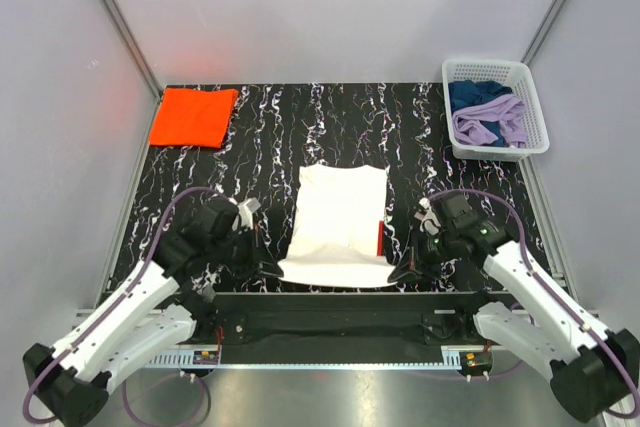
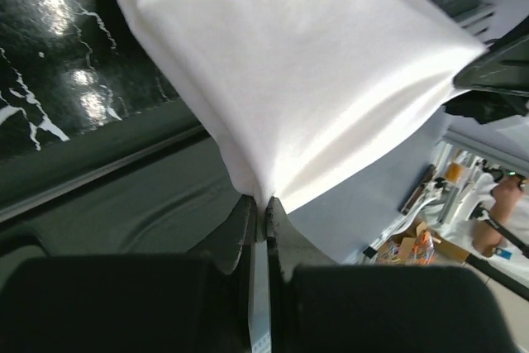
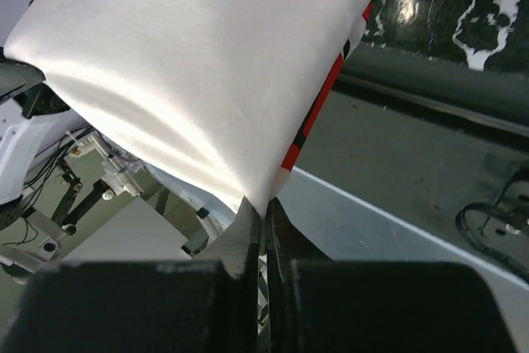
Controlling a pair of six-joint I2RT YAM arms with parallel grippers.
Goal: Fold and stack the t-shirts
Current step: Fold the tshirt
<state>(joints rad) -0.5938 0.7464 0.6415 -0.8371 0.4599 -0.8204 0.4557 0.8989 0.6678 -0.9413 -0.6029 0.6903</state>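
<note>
Corners of the white t-shirt (image 1: 338, 222), spread at the table's (image 1: 270, 137) near edge, sit clamped in the left gripper (image 1: 271, 269) and right gripper (image 1: 402, 269) — the orange t-shirt (image 1: 193, 116) lies folded at the far left.

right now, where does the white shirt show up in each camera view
Top view: the white shirt lies mid-table toward the near edge, between both arms.
Left wrist view: the shirt fills the upper middle, a corner pinched in the left gripper.
Right wrist view: the shirt fills the upper left, a corner pinched in the right gripper.
Shared landmark: the black marbled table, seen in all three.
</note>
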